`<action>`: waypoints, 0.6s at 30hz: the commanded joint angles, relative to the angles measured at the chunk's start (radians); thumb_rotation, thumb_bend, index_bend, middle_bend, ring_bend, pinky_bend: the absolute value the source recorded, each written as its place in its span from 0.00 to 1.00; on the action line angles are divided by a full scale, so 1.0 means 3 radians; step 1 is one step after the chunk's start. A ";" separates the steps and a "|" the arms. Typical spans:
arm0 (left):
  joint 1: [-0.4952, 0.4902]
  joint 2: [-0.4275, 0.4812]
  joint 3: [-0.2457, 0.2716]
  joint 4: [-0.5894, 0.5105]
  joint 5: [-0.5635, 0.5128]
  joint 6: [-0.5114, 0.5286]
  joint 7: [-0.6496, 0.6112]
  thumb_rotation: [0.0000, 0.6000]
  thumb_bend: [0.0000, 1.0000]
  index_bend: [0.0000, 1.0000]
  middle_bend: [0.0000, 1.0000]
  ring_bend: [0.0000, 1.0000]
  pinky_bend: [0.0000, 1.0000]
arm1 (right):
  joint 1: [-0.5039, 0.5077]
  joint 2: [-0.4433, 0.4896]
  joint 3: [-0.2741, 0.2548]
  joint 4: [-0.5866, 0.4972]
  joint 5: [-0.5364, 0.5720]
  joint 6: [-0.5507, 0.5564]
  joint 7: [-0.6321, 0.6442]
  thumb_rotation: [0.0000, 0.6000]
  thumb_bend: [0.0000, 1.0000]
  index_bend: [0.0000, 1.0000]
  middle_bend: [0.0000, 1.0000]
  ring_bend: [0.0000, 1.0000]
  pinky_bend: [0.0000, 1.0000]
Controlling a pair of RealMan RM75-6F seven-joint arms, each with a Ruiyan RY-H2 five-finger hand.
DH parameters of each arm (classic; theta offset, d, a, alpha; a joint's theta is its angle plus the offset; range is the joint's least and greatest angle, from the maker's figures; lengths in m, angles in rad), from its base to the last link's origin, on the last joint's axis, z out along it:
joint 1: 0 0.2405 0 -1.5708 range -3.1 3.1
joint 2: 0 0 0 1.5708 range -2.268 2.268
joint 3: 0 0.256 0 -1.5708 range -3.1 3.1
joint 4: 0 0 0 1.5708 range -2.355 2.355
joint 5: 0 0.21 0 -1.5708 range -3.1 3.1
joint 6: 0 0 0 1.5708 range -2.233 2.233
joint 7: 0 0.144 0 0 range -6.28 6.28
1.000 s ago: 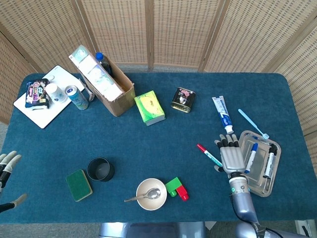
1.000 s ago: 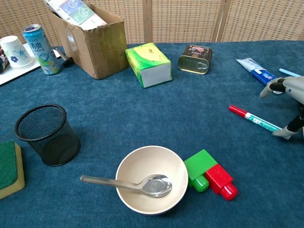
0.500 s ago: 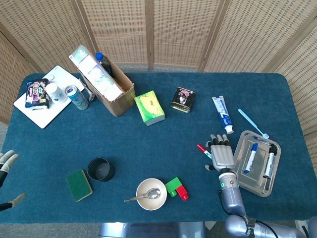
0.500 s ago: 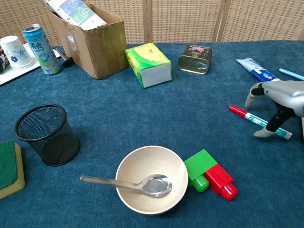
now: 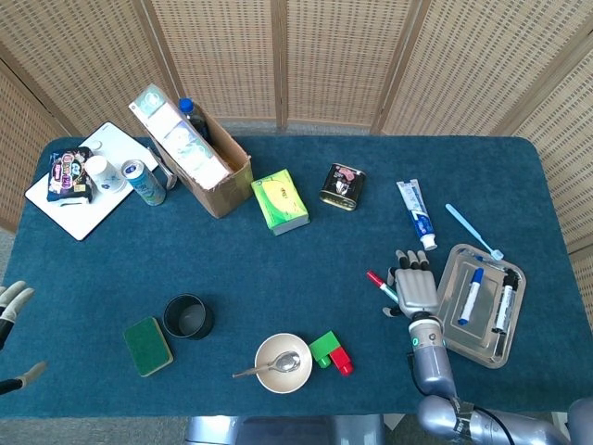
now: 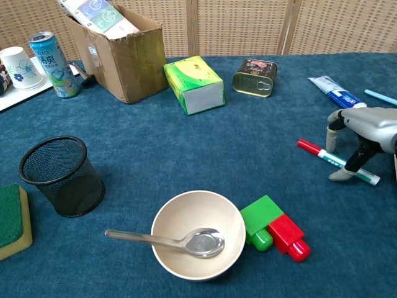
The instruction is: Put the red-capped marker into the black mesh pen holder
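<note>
Right hand (image 6: 363,133) sits at the right edge of the frame, fingers arched down over the red-capped marker (image 6: 337,162) lying on the counter (image 6: 186,143); can't tell if it's actually gripping. Left hand (image 5: 11,306) hangs open, lower left. Black mesh pen holder (image 6: 61,176) stands well apart, far left.

This looks like a staged test area in a lab, not a lived-in room. Woven rattan folding screens (image 5: 324,56) close off the back of a surface (image 5: 278,250) covered in dark teal cloth. Unrelated household goods are scattered across it: a cardboard box (image 5: 208,162), a drink can (image 5: 145,182), a toothpaste tube (image 5: 416,213), a metal tray (image 5: 486,301), a bowl (image 6: 197,234) with a spoon (image 6: 180,240), and toy blocks (image 6: 276,230).
</note>
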 commanded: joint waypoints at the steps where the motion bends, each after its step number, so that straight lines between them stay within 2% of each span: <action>1: -0.0004 -0.0002 -0.0001 -0.0005 -0.0005 -0.0008 0.0008 1.00 0.06 0.00 0.00 0.00 0.12 | 0.0008 0.0015 -0.0015 0.0026 -0.0010 -0.0020 0.0024 1.00 0.24 0.49 0.00 0.00 0.01; 8: -0.0009 -0.0005 0.0003 -0.0009 0.0002 -0.0022 0.0020 1.00 0.06 0.00 0.00 0.00 0.12 | 0.0031 0.0032 -0.0065 0.0062 -0.0051 -0.0020 0.0033 1.00 0.39 0.51 0.00 0.00 0.02; 18: -0.0010 -0.0002 0.0007 -0.0010 0.0005 -0.0024 0.0015 1.00 0.06 0.00 0.00 0.00 0.12 | 0.0041 0.0021 -0.0113 0.0073 -0.0103 0.0003 0.0064 1.00 0.41 0.54 0.01 0.00 0.02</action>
